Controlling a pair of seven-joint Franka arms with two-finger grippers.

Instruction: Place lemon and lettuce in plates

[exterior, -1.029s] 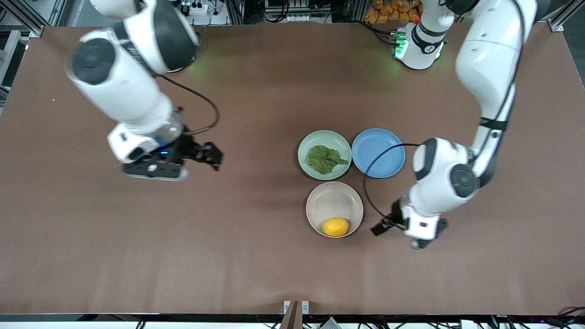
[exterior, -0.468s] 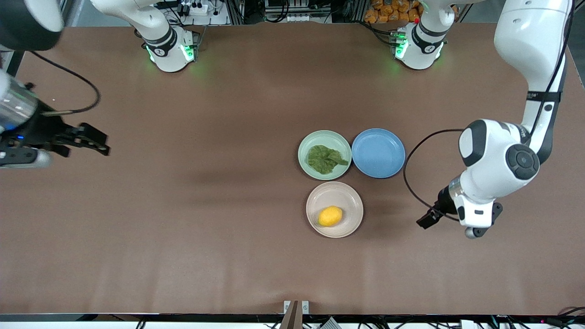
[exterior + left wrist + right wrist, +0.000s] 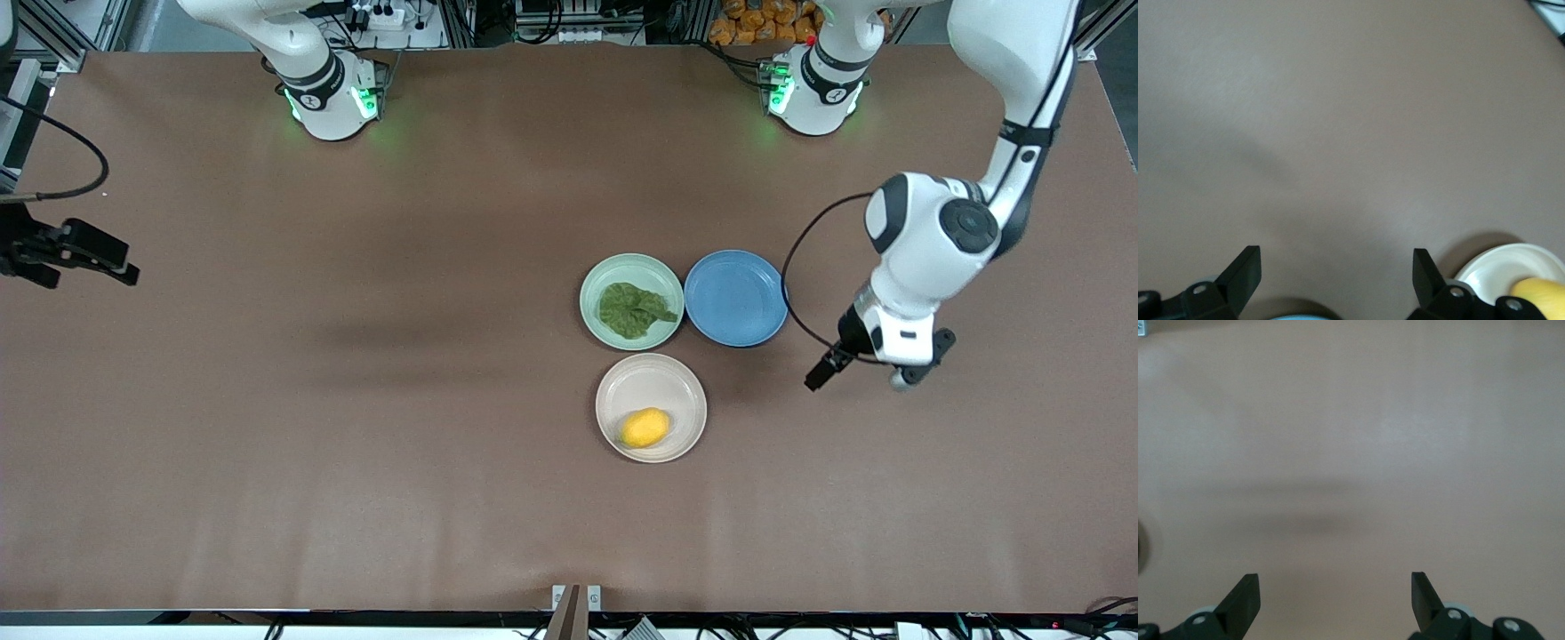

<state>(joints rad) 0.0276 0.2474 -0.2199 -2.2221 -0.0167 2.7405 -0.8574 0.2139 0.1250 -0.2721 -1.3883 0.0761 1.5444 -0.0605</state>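
**Both items plated, both grippers empty**

The small oval bright yellow lemon (image 3: 645,428) lies in the round off-white beige plate (image 3: 685,391), toward the rim nearest the front camera. The flat crinkled dark green lettuce leaf (image 3: 633,308) lies in the pale mint green plate (image 3: 594,283), which sits just farther from the camera than the beige plate. A round blue plate (image 3: 736,298) stands beside the mint plate, toward the left arm's end of the brown desk (image 3: 356,444), and holds nothing.

The left gripper (image 3: 1337,275) hangs over bare desk near the beige plate, jaws spread and empty. The right gripper (image 3: 1335,597) is over the desk's edge at the right arm's end, well apart from the plates, also spread and empty.

The task looks complete. The risk left is the lemon: resting off-centre on a shallow plate, it could probably roll out if the left arm's looping cable or wrist brushed the rim while passing close.
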